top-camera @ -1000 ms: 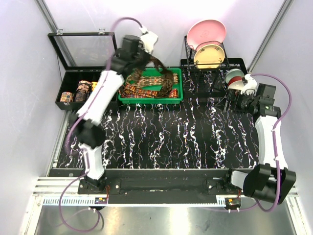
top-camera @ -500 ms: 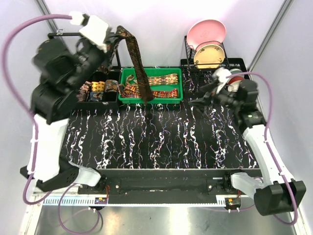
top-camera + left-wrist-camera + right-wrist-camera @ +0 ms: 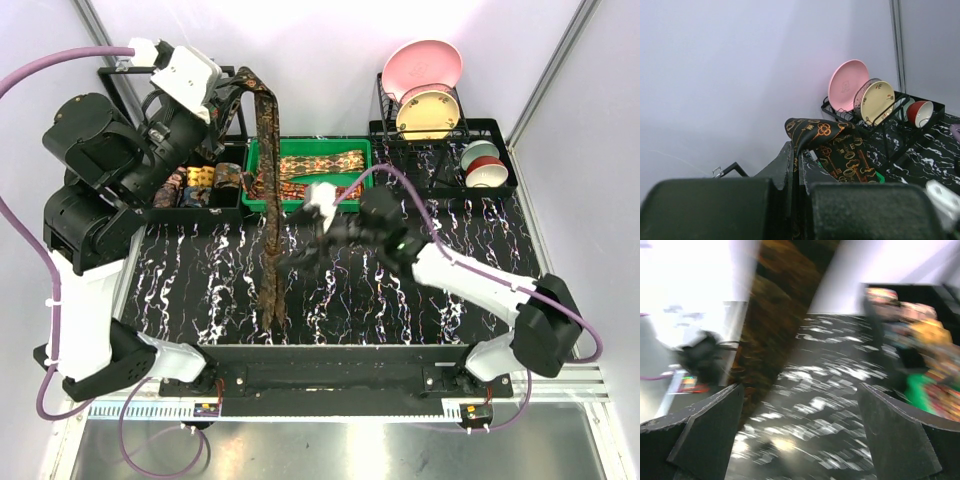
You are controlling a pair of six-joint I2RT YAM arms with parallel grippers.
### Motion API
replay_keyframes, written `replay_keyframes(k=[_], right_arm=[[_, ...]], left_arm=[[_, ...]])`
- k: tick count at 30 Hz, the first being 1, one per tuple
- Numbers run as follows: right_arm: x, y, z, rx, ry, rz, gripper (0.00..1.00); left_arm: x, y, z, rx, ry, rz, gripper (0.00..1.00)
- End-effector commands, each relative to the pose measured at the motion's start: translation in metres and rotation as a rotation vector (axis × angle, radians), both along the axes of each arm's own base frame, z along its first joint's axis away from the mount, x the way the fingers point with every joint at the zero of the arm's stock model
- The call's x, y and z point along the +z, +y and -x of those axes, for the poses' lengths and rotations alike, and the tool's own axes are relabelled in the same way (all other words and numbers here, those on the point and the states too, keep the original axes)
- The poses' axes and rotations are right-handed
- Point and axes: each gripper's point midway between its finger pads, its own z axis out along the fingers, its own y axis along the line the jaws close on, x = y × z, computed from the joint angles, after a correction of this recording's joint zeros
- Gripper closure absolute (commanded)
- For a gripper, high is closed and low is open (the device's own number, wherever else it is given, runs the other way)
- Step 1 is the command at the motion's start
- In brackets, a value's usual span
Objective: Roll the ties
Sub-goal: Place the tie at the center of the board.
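1 long dark-brown, gold-patterned necktie (image 3: 266, 130) hangs from the left claw (image 3: 238, 86), clamped on its top end above the black marbled table (image 3: 420, 310); the wide-open right claw (image 3: 300, 250) sits just beside its midsection.

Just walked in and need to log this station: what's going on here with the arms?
The left gripper, raised high, is shut on one end of a dark tie that hangs down past the green tray to the table. The right gripper is open beside the hanging tie, holding nothing. More ties lie in the tray; rolled ones sit in the black box.
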Motion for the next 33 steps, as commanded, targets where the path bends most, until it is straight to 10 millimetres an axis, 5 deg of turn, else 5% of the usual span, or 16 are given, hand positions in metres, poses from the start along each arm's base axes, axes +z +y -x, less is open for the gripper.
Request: replay_keyframes(k=[1, 4, 8, 12, 16, 17, 18, 20, 21, 24, 26, 27, 31, 33], right_arm=[[0.054, 0.02, 0.059, 0.115, -0.077, -0.171, 0.0], [0.03, 0.026, 0.092, 0.179, -0.052, -0.13, 0.0], [0.0, 0.031, 0.112, 0.242, -0.012, -0.078, 0.0], [-0.011, 0.043, 0.099, 0.195, 0.011, -0.052, 0.03], [-0.045, 0.041, 0.091, 0.119, 0.144, 0.056, 0.29], [-0.052, 0.037, 0.094, 0.12, 0.173, 0.078, 0.56], [-0.056, 0.029, 0.093, 0.108, 0.214, 0.097, 0.72], [-0.068, 0.012, 0.09, 0.077, 0.316, 0.168, 1.0], [-0.055, 0.001, 0.085, 0.061, 0.333, 0.161, 1.0], [-0.063, -0.064, 0.078, 0.014, 0.394, 0.374, 1.0], [-0.061, -0.101, 0.063, -0.039, 0.229, 0.485, 1.0], [-0.067, -0.129, 0.075, -0.026, 0.255, 0.603, 1.0], [-0.093, -0.215, 0.067, -0.097, 0.172, 0.914, 1.0], [-0.108, -0.253, 0.072, -0.12, 0.186, 1.036, 1.0]], left_arm=[[0.013, 0.018, 0.001, 0.08, -0.041, 0.027, 1.0], [0.012, 0.022, 0.004, 0.087, -0.055, 0.026, 1.0], [0.011, 0.024, 0.004, 0.1, -0.08, 0.018, 1.0], [0.02, 0.03, 0.005, 0.12, -0.11, 0.039, 1.0], [0.03, 0.046, 0.002, 0.205, -0.131, 0.071, 1.0], [0.031, 0.049, 0.002, 0.219, -0.133, 0.074, 1.0], [0.029, 0.053, -0.001, 0.243, -0.13, 0.068, 1.0], [0.016, 0.062, -0.01, 0.31, -0.095, 0.046, 1.0], [0.009, 0.067, -0.015, 0.343, -0.077, 0.031, 1.0], [-0.043, 0.078, -0.026, 0.415, 0.029, -0.098, 1.0], [-0.106, 0.084, -0.032, 0.443, 0.147, -0.235, 1.0], [-0.129, 0.085, -0.031, 0.437, 0.189, -0.294, 1.0], [-0.27, 0.075, -0.002, 0.243, 0.444, -0.539, 1.0], [-0.315, 0.074, 0.013, 0.172, 0.54, -0.623, 1.0]])
